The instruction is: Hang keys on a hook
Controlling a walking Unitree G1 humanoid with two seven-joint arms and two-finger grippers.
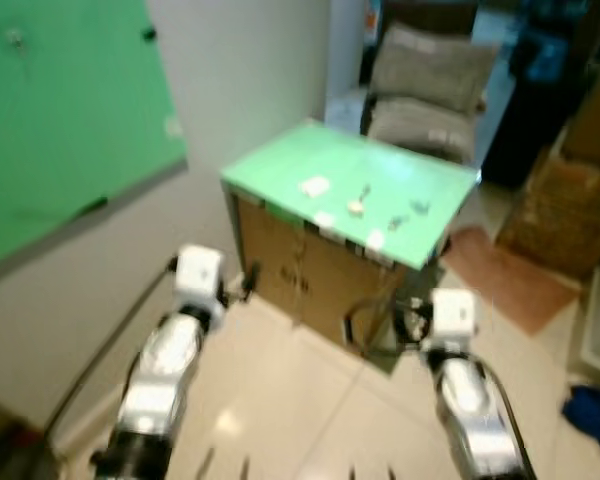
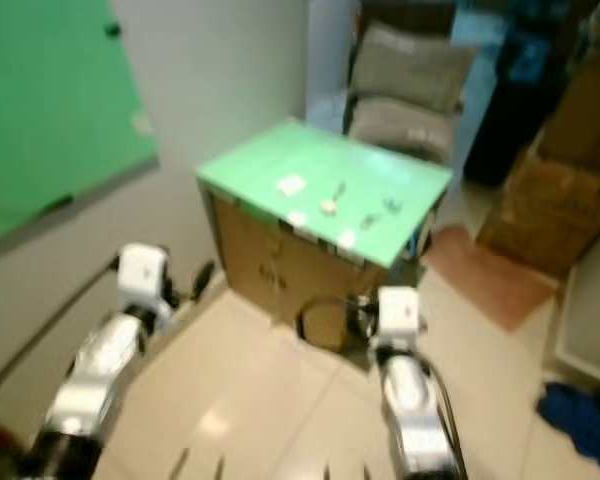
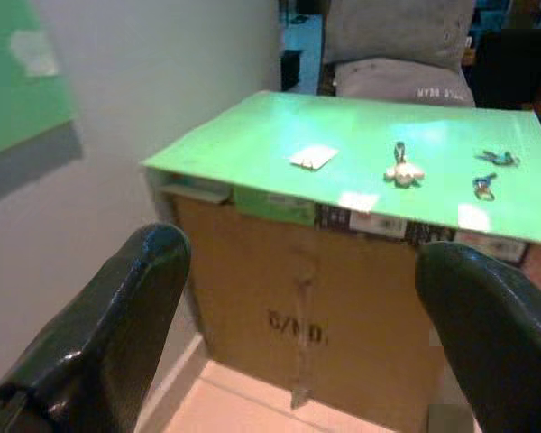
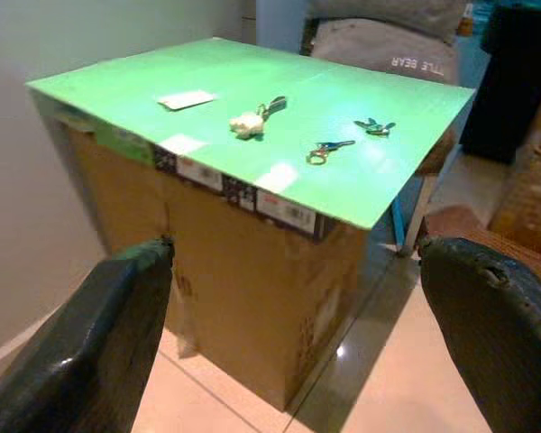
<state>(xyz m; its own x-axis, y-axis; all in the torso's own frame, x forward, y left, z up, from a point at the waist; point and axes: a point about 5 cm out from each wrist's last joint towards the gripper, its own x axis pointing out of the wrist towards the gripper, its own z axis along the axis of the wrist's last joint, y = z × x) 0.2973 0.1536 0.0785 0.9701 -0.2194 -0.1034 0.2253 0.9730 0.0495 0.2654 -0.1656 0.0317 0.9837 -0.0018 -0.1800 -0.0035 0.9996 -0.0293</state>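
- Facing a cardboard box (image 1: 315, 275) topped with a green sheet (image 1: 380, 170), the robot stands a little back from it on a pale tiled floor (image 1: 280, 400).
- Three sets of keys lie on the green sheet: one with a small cream toy charm (image 4: 249, 122) near the middle, one with a blue-and-gold look (image 4: 325, 150) closer to the front edge, and a teal set (image 4: 375, 126) further back.
- A small white card (image 4: 187, 98) lies on the sheet too, apart from the keys, and white tape patches sit along the front edge.
- The left gripper (image 3: 288, 352) is held higher than the box top, in front of the box, short of its front face, fingers (image 3: 99, 334) spread wide with nothing between them.
- The right gripper (image 4: 298, 352) is also higher than the box top and in front of the box, near its right corner, fingers (image 4: 496, 325) spread wide and empty.
- A large green board (image 1: 60, 110) hangs on the white wall to the left.
- Behind the box stands a chair with grey cushions (image 1: 430, 70); stacked cardboard boxes (image 1: 570, 200) are on the right, and a blue cloth (image 1: 592, 415) lies on the floor.
- The head views are blurred, so no hook can be made out.
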